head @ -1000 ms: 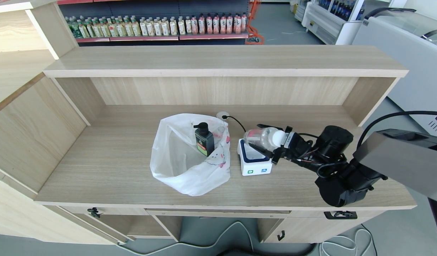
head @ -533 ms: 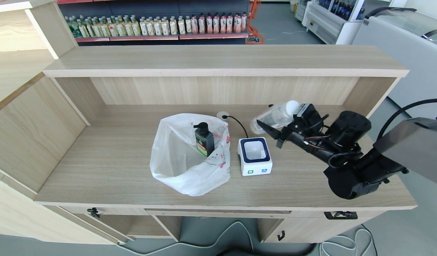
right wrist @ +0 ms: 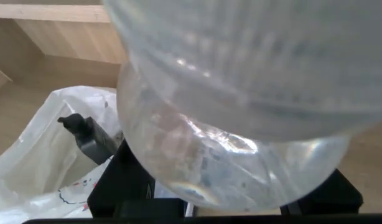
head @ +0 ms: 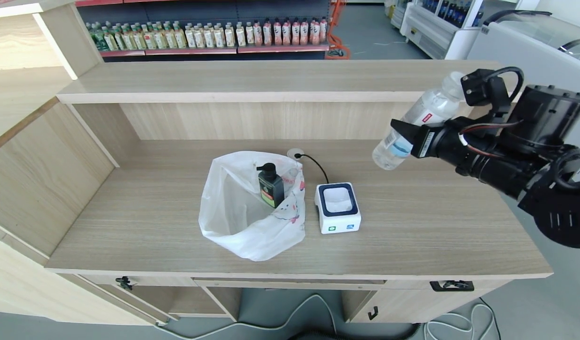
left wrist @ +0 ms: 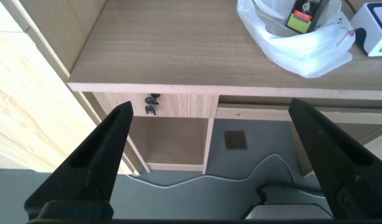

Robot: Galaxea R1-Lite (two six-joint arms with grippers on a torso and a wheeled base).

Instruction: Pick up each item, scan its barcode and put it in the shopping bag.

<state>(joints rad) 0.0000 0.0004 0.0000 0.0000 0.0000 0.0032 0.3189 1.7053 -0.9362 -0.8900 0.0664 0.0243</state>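
Within the last second the clear water bottle (head: 429, 106) has been taken off the barcode scanner (head: 338, 206), over which it was held low, and raised to about 2 o'clock of it, high above the desk (head: 436, 236) and tilted with its cap up. It is grasped firmly in the right end effector (head: 415, 123). The scan is judged finished, and only the carry to the shopping bag (head: 233, 222) is left for this item. The bag lies open just at 9 o'clock of the scanner, with a black pump bottle (head: 271, 185) standing inside against its 3 o'clock wall, so free room is judged to be in the bag's 9 o'clock half. The lift has put the bottle level with the raised ledge (head: 290, 80) at 12 o'clock and the side panel (head: 488, 127) at 3 o'clock. The air above the scanner is left as the open lane. The left end effector (left wrist: 209, 168) is released and is held in front of the desk, above the desktop's height.
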